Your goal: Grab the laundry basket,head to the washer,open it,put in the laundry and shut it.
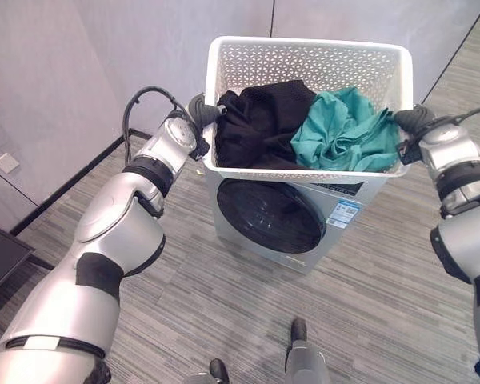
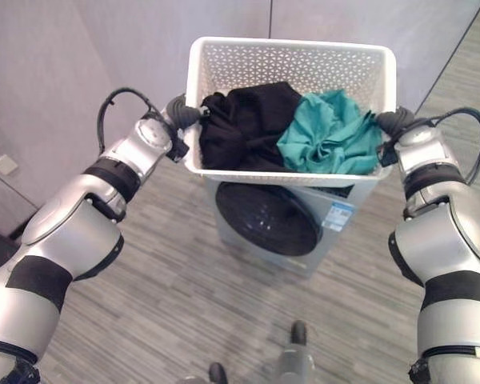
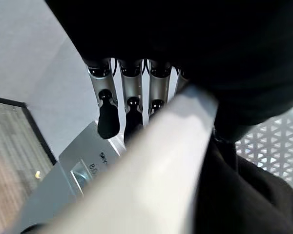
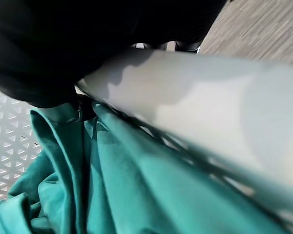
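A white perforated basket (image 1: 307,64) is held up in the air between both arms, directly above the washer (image 1: 282,218). The left hand (image 1: 202,110) is at the basket's 9 o'clock rim; in the left wrist view its fingers (image 3: 131,100) curl down over the outside of the rim, clasping it. The right hand (image 1: 413,120) is at the 3 o'clock rim, set over the edge; the right wrist view shows its dark cover against the rim, but its fingers are hidden, so I cannot tell how they are set.

Inside the basket, a black garment (image 1: 260,120) fills the 9 o'clock half and lies inside the rim by the left hand, while a teal garment (image 1: 342,132) fills the 3 o'clock half and bunches against the rim by the right hand. Both reach the near rim, while the far wall stands bare above them.

The washer sits on grey striped floor (image 1: 224,320), its round dark door (image 1: 270,214) shut and facing 6 o'clock. The basket's near edge overhangs the washer's top and hides the upper part of the door. A grey wall (image 1: 104,56) runs close behind, from 9 to 12 o'clock. Open floor lies from 3 through 6 to 8 o'clock of the washer.
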You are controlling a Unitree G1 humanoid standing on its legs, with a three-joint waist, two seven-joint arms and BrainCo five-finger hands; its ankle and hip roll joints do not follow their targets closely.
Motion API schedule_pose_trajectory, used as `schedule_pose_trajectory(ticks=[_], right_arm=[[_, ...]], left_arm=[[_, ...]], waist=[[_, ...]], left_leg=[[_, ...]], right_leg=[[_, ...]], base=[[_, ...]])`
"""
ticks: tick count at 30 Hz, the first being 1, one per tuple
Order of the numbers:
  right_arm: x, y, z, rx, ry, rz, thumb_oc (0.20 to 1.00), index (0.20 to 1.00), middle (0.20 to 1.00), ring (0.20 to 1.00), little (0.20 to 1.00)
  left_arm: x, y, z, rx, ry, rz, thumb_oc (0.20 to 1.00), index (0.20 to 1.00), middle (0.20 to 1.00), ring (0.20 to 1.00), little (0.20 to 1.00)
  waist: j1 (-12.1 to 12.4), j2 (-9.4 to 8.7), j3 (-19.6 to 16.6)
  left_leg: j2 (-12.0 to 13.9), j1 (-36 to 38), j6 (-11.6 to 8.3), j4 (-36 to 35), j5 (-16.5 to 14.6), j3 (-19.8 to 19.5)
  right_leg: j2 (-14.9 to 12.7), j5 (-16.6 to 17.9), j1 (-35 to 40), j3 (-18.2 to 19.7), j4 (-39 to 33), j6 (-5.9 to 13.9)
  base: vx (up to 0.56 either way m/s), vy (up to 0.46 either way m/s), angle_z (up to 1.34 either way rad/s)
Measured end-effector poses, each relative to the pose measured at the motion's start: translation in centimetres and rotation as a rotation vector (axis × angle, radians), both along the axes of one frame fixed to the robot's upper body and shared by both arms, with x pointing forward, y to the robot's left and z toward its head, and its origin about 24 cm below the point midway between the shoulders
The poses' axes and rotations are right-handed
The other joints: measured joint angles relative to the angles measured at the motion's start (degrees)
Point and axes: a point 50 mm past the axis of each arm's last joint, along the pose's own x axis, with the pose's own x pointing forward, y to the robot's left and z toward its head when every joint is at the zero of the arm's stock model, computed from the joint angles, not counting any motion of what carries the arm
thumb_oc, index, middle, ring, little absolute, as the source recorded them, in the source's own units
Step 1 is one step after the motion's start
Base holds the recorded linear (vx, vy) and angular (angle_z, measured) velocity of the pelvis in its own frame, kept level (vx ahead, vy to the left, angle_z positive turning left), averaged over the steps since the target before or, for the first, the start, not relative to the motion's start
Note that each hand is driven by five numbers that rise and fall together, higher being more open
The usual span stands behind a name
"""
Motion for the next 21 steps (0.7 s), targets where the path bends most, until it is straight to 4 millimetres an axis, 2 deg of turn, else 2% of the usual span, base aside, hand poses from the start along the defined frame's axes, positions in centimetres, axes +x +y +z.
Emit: schedule_pose_trajectory(ticks=[1, 2, 3, 5, 6, 7, 9, 10, 11, 12, 14, 15, 16, 17, 18, 20, 21], right_arm=[[0.1, 0.3, 0.1, -0.006, -0.002, 0.013, 0.200, 0.200, 0.200, 0.200, 0.200], [0.2, 0.5, 0.2, -0.008, -0.013, 0.023, 0.200, 0.200, 0.200, 0.200, 0.200], [0.2, 0.6, 0.5, -0.017, -0.023, 0.033, 0.200, 0.200, 0.200, 0.200, 0.200], [0.3, 1.0, 0.4, -0.041, -0.017, 0.054, 0.200, 0.200, 0.200, 0.200, 0.200], [0.4, 1.6, 0.2, -0.062, -0.001, 0.081, 0.200, 0.200, 0.200, 0.200, 0.200], [0.5, 1.9, 0.3, -0.060, -0.009, 0.091, 0.200, 0.200, 0.200, 0.200, 0.200], [0.8, 3.0, 0.3, -0.071, -0.011, 0.130, 0.200, 0.200, 0.200, 0.200, 0.200], [0.9, 3.4, 0.2, -0.068, -0.012, 0.142, 0.200, 0.200, 0.200, 0.200, 0.200], [0.9, 3.6, 0.3, -0.068, -0.018, 0.150, 0.200, 0.200, 0.200, 0.200, 0.200], [0.8, 3.7, 0.9, -0.077, -0.037, 0.162, 0.200, 0.200, 0.200, 0.200, 0.200], [0.8, 3.8, 0.8, -0.079, -0.039, 0.172, 0.200, 0.200, 0.200, 0.200, 0.200], [0.7, 3.7, -0.1, -0.073, -0.021, 0.177, 0.200, 0.200, 0.200, 0.200, 0.200], [0.6, 3.7, -1.0, -0.071, 0.000, 0.182, 0.200, 0.200, 0.200, 0.200, 0.200], [0.5, 3.5, -2.2, -0.062, 0.024, 0.185, 0.200, 0.200, 0.200, 0.200, 0.200], [0.4, 3.5, -2.6, -0.041, 0.016, 0.191, 0.200, 0.200, 0.200, 0.200, 0.200], [0.4, 3.6, -3.2, -0.032, 0.037, 0.192, 0.200, 0.200, 0.200, 0.200, 0.200], [0.3, 3.5, -3.6, -0.028, 0.046, 0.188, 0.200, 0.200, 0.200, 0.200, 0.200]], left_arm=[[0.0, 0.3, 0.0, 0.006, 0.001, 0.007, 0.200, 0.200, 0.200, 0.200, 0.200], [0.0, 0.6, 0.1, 0.010, -0.003, 0.013, 0.200, 0.200, 0.200, 0.200, 0.200], [0.0, 0.7, -0.2, 0.000, -0.001, 0.019, 0.200, 0.200, 0.200, 0.200, 0.200], [0.0, 1.1, -0.1, -0.004, -0.004, 0.032, 0.200, 0.200, 0.200, 0.200, 0.200], [0.0, 2.0, 0.4, 0.004, -0.016, 0.047, 0.200, 0.200, 0.200, 0.200, 0.200], [0.0, 2.2, 0.5, -0.001, -0.019, 0.054, 0.200, 0.200, 0.200, 0.200, 0.200], [-0.1, 3.5, 0.8, 0.000, -0.020, 0.084, 0.200, 0.200, 0.200, 0.200, 0.200], [-0.1, 3.8, 0.9, -0.007, -0.023, 0.091, 0.200, 0.200, 0.200, 0.200, 0.200], [-0.2, 4.0, 1.1, -0.021, -0.028, 0.096, 0.200, 0.200, 0.200, 0.200, 0.200], [-0.2, 4.2, 1.8, -0.026, -0.046, 0.094, 0.200, 0.200, 0.200, 0.200, 0.200], [-0.3, 4.5, 2.0, -0.024, -0.053, 0.099, 0.200, 0.200, 0.200, 0.200, 0.200], [-0.3, 4.3, 2.1, -0.020, -0.057, 0.091, 0.200, 0.200, 0.200, 0.200, 0.200], [-0.3, 4.4, 1.8, -0.018, -0.051, 0.093, 0.200, 0.200, 0.200, 0.200, 0.200], [-0.3, 4.3, 1.5, -0.013, -0.042, 0.089, 0.200, 0.200, 0.200, 0.200, 0.200], [-0.3, 4.3, 1.2, -0.012, -0.038, 0.088, 0.200, 0.200, 0.200, 0.200, 0.200], [-0.2, 4.2, 1.1, 0.004, -0.033, 0.089, 0.200, 0.200, 0.200, 0.200, 0.200], [-0.2, 4.1, 1.1, 0.016, -0.033, 0.085, 0.200, 0.200, 0.200, 0.200, 0.200]], waist=[[-0.04, -0.88, -0.24], [-0.09, -3.18, -1.51], [-0.06, -2.58, -1.75], [0.44, -0.74, -2.50], [0.69, -0.75, -2.51], [0.83, -0.84, -2.56], [2.26, -0.92, -2.50], [2.00, -1.38, -2.48], [1.07, -1.72, -2.43], [0.34, -2.74, -2.03], [0.21, -3.31, -1.73], [0.15, -4.26, -1.26], [0.43, -4.34, -1.21], [0.42, -4.37, -1.19], [0.49, -4.29, -1.22], [0.44, -2.92, -1.33], [0.44, -2.52, -1.17]], left_leg=[[0.02, 0.83, -0.82, 0.23, -0.51, -0.32], [0.08, 1.72, -2.80, 1.35, -1.95, -1.18], [2.08, 1.56, -3.91, 3.37, -3.24, -1.83], [6.87, 1.92, -6.10, 4.45, -4.13, -2.36], [10.60, 2.12, -6.45, 7.13, -3.90, -2.39], [11.74, 2.21, -7.91, 8.51, -2.55, -2.86], [14.74, 1.10, -8.11, 16.46, -1.17, -5.71], [15.19, 0.27, -8.83, 17.84, 0.02, -7.04], [15.26, -0.31, -8.84, 18.20, -0.13, -7.11], [14.15, -1.70, -8.64, 15.87, -0.23, -6.98], [13.42, -3.19, -8.77, 11.43, -0.13, -6.98], [12.48, -3.55, -8.55, 5.68, 0.40, -6.88], [12.41, -4.85, -8.76, 2.45, 1.23, -6.94], [12.51, -6.09, -8.18, -0.08, 3.33, -6.14], [12.59, -6.43, -7.84, -1.49, 4.62, -5.32], [12.20, -4.58, -6.33, -3.45, 7.77, -5.54], [12.02, -3.49, -7.86, -3.72, 11.04, -6.50]], right_leg=[[0.24, 0.43, 1.16, 0.06, -0.29, -0.45], [1.38, 2.40, 2.94, 1.28, 1.49, -1.78], [2.89, 4.14, 3.42, 2.53, 2.35, -1.40], [7.78, 1.97, 4.30, 1.02, 2.82, -3.27], [11.07, 1.33, 5.68, 0.28, 2.74, -5.30], [12.68, -0.20, 6.10, 0.01, 3.24, -6.33], [15.23, -1.40, 8.21, 1.58, 3.24, -8.12], [15.31, -2.03, 9.21, 1.48, 3.09, -9.02], [15.13, -2.38, 10.36, 1.47, 2.43, -9.48], [14.38, -2.44, 11.58, 1.69, 0.97, -9.57], [14.11, -2.49, 12.22, 2.56, 0.26, -9.62], [13.95, -2.31, 13.75, 3.15, -1.71, -9.37], [14.21, -2.30, 13.89, 3.63, -1.65, -9.35], [14.42, -2.41, 13.97, 3.81, -1.61, -9.02], [14.67, -2.42, 14.19, 4.41, -1.66, -8.60], [15.91, -2.58, 15.39, 6.32, -1.99, -6.78], [16.04, -3.04, 16.06, 7.42, -1.76, -5.70]], base=[[0.28, -0.298, 0.25], [0.38, -0.424, 0.33], [0.25, -0.328, 0.18], [0.17, -0.267, -0.13], [0.17, -0.281, -0.24], [0.17, -0.281, -0.32], [0.09, -0.124, -0.54], [0.09, -0.093, -0.32], [0.05, -0.002, 0.18], [0.07, 0.036, 0.13], [0.06, 0.050, -0.02], [0.08, 0.063, -0.12], [0.13, 0.094, -0.20], [0.12, 0.090, -0.30], [0.12, 0.103, -0.39], [0.10, 0.110, -0.54], [0.06, 0.072, -0.41]])
